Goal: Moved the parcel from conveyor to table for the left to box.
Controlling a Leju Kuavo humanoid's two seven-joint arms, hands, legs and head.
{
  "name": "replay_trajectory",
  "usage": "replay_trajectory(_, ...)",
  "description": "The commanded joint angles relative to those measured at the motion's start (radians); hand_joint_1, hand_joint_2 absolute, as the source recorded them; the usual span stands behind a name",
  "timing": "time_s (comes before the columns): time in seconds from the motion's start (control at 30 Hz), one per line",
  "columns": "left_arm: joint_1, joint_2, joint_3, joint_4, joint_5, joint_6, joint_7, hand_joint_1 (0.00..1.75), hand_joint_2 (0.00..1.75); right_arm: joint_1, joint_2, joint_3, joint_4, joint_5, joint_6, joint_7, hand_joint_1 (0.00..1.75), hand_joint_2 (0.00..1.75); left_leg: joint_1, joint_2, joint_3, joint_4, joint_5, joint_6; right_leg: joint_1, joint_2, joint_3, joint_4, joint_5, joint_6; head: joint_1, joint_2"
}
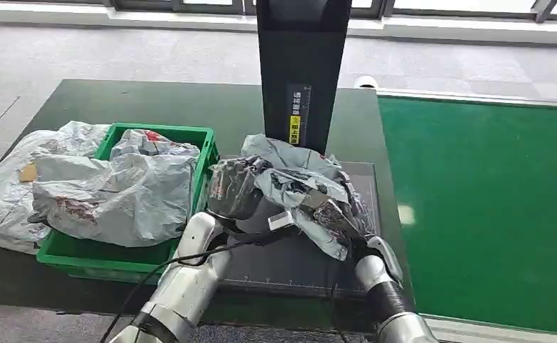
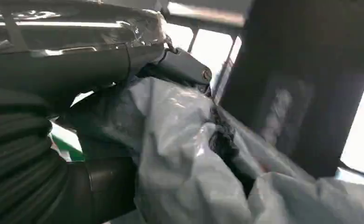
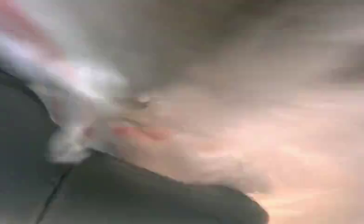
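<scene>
We see both hands on the one grey parcel (image 1: 290, 175) at the middle of the table. The left hand (image 1: 234, 189) grips its left end; in the left wrist view its thumb (image 2: 182, 65) lies over the crumpled plastic (image 2: 189, 154). The right hand (image 1: 333, 211) is wrapped in the parcel's right side, with folds of film over its fingers, so it holds the bag too. The right wrist view is a blur of pale film pressed close, and we can tell nothing finer from it.

The parcel lies on a dark mat (image 1: 297, 264), at the foot of a black upright post (image 1: 303, 64) that stands just behind it and closes off the far side.

To the left, touching the mat's edge, sits one green crate (image 1: 203, 136). Its near right corner is just beside the left forearm. We count two grey bags in it, a large one (image 1: 118, 193) in front and a smaller one (image 1: 151, 146) behind, heaped above the rim. One more grey bag (image 1: 11, 186) lies outside the crate on the table's left edge.

To the right, the green conveyor belt (image 1: 490, 207) runs along the table (image 1: 154, 100), with one white roller end (image 1: 365, 82) at its far corner. The table's far left is bare dark surface.
</scene>
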Motion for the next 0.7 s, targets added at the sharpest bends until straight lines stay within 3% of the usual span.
replay_trajectory(0.03, 0.082, 0.004, 0.093, -0.496, -0.077, 0.006, 0.059, 1.75, 1.75, 0.007, -0.015, -0.080, -0.085, -0.014, 0.017, 0.004, 0.00, 0.00, 0.001, 0.001, 0.000, 0.000, -0.001, -0.001, 0.001, 0.000, 0.001, -0.001, 0.000, -0.001, 0.000, 0.000)
replay_trajectory(0.27, 0.000, 0.045, 0.030, -0.668, -0.239, 0.006, 0.199, 1.75, 1.75, -0.013, -0.034, -0.140, -0.048, -0.043, 0.000, -0.003, 0.00, 0.00, 0.002, -0.004, -0.002, 0.000, 0.002, -0.001, 0.002, -0.005, 0.000, -0.001, 0.000, 0.000, 0.000, 0.000)
replay_trajectory(0.7, -0.018, 0.049, 0.065, -0.686, -0.221, 0.006, 0.205, 1.75, 1.75, 0.001, -0.037, -0.164, -0.055, -0.048, -0.009, -0.015, 0.00, 0.00, 0.002, -0.005, 0.000, -0.001, 0.002, -0.001, 0.002, -0.005, 0.002, -0.002, 0.000, -0.001, 0.000, 0.000)
